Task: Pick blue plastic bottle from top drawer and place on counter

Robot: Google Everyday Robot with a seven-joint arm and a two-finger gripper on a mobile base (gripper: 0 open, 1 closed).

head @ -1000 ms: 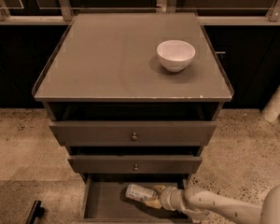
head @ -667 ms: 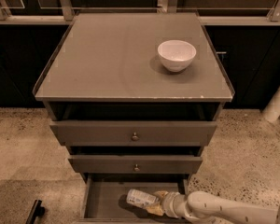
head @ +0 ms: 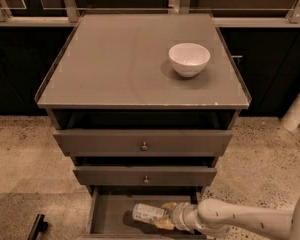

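Note:
The blue plastic bottle (head: 147, 213) lies on its side inside the open bottom drawer (head: 109, 215), the lowest of the cabinet's drawers. It is clear and pale with a printed label. My gripper (head: 165, 216) reaches into the drawer from the right on a white arm. Its tan fingers (head: 166, 224) are closed around the bottle's right end, one above and one below. The bottle's cap end is hidden in the gripper. The counter (head: 115, 64), a flat grey top with a thin rim, is above.
A white bowl (head: 189, 59) stands on the counter's back right part. Two upper drawers with round knobs (head: 144, 146) are slightly pulled out above the open one. Speckled floor surrounds the cabinet; a white post (head: 296, 109) stands at right.
The bottle and my gripper have shifted together a little toward the drawer's front. The bowl and drawers have not moved.

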